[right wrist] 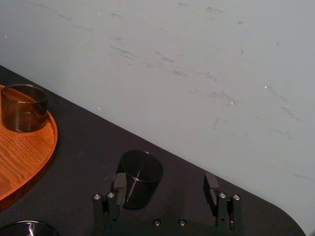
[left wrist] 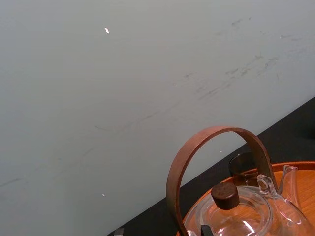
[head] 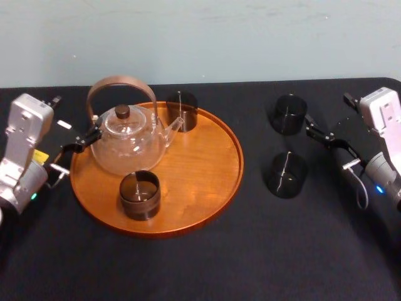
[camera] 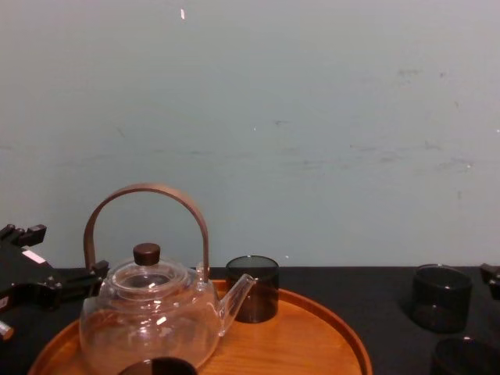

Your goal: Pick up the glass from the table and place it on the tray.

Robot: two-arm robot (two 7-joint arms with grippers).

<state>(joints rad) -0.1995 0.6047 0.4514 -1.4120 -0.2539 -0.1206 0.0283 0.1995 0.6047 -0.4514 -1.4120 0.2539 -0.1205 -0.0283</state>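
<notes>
**Reporter:** What sits on the bench (head: 200, 269)?

**Photographer:** The tray (head: 213, 182), left of centre. A teapot (head: 128, 144) stands on its left side, the rear tray glass (head: 182, 111) behind it by the spout, the front tray glass (head: 140, 195) before it.

**Reporter:** And to the right?

**Photographer:** Two more stand on the bench itself, apart from the tray, the far glass (head: 289, 114) behind the near glass (head: 287, 175). The left claw (head: 93, 133) is beside the teapot, at the tray's left edge. The right claw (head: 313, 128) is just right of the far glass.

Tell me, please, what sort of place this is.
Likely a robotics lab bench staged for tea: black table, bare wall, tray with teapot, left gripper and right gripper alongside.
</notes>
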